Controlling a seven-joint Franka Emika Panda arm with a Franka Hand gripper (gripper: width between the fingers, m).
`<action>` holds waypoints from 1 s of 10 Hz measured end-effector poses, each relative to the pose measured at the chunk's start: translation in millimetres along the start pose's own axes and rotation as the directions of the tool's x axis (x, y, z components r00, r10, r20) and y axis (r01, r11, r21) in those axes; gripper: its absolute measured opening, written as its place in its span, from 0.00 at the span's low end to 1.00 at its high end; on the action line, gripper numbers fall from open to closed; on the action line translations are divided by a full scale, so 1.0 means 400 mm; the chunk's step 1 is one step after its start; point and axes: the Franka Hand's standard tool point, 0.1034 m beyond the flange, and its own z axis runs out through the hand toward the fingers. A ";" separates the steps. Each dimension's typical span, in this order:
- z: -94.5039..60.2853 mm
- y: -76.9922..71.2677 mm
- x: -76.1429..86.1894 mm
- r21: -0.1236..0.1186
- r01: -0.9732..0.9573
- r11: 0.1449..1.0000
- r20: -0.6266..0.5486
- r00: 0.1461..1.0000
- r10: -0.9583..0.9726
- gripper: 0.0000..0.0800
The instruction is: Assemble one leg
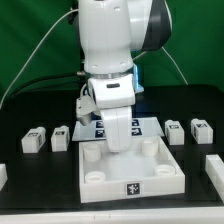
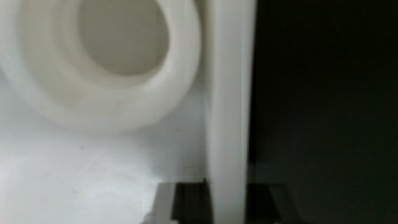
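My gripper (image 1: 120, 146) is down at the far rim of the large white tray-like piece (image 1: 150, 178), which has round corner sockets. In the wrist view the two dark fingers (image 2: 185, 206) stand on either side of the tray's upright white rim (image 2: 228, 90) and press against it, so the gripper (image 2: 231, 190) is shut on the rim. One round socket (image 2: 107, 55) shows close beside the rim. Small white legs with marker tags lie on the black table: two on the exterior view's left (image 1: 33, 140) (image 1: 60, 138) and two on its right (image 1: 175, 131) (image 1: 201, 130). None is held.
The marker board (image 1: 150, 125) lies just behind the tray, partly hidden by the arm. More white parts show at the exterior view's far right edge (image 1: 215, 165) and far left edge (image 1: 3, 172). A green wall stands behind the table.
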 end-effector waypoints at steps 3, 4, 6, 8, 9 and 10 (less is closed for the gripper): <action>0.000 0.001 0.000 -0.002 0.000 1.000 0.000 1.000 0.000 0.08; 0.000 0.001 0.000 -0.002 0.000 1.000 0.000 1.000 0.000 0.08; -0.001 0.001 0.000 -0.003 0.000 1.000 0.000 1.000 0.000 0.08; -0.003 0.024 0.017 -0.002 -0.040 0.999 -0.003 0.999 0.040 0.08; -0.002 0.048 0.043 -0.010 -0.063 0.998 -0.010 0.998 0.063 0.08; -0.004 0.077 0.074 -0.019 -0.098 0.995 -0.018 0.995 0.097 0.08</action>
